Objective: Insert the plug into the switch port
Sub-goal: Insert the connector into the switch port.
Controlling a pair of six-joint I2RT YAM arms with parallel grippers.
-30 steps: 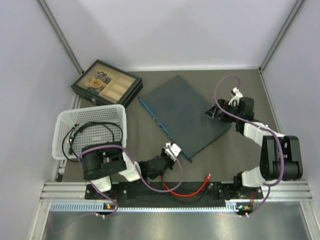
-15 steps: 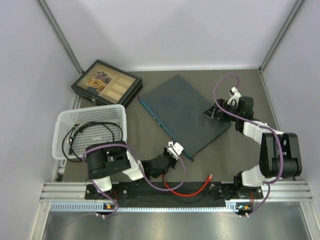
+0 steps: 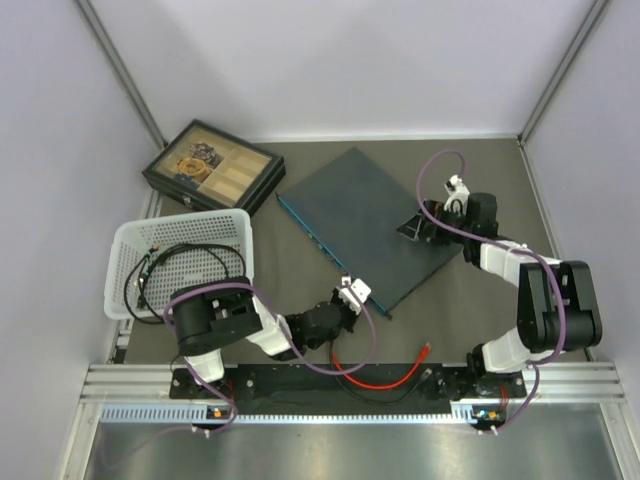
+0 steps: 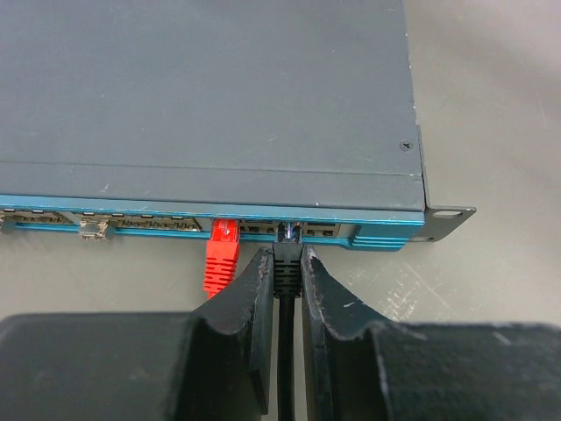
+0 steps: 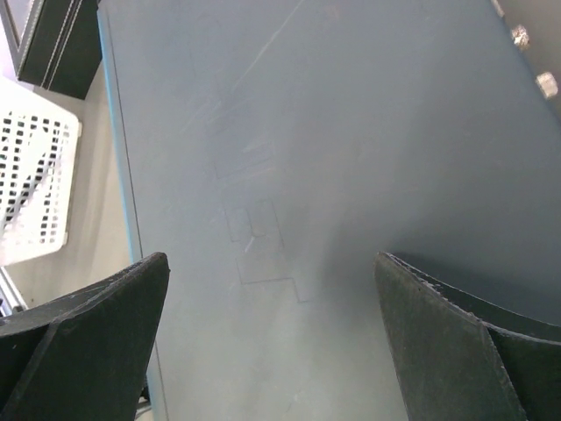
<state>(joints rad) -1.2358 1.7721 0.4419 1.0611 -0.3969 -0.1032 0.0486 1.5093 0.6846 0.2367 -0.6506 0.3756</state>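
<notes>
Left fingers narrow, pinched on the black plug, one pad each side. Its black cable runs back btwn them. Plug nose is at a socket in the teal edge of the switch, nr the right-hand end as the wrist cam sees it. Looks partly in; how deep, can't tell. A red plug sits in the socket just beside it, on the left in that view.

Right fingers spread wide, holding nothing, over the switch's flat top, nr its right corner in the top view. Touching or just above: can't tell.

Switch lies flat mid-table, turned diagonal, teal edge facing the left arm. Red cable loops by the arm bases. White basket w/ black cables inside is left of the switch, well apart. Black tray box sits behind the basket, nr the switch's far-left corner.
</notes>
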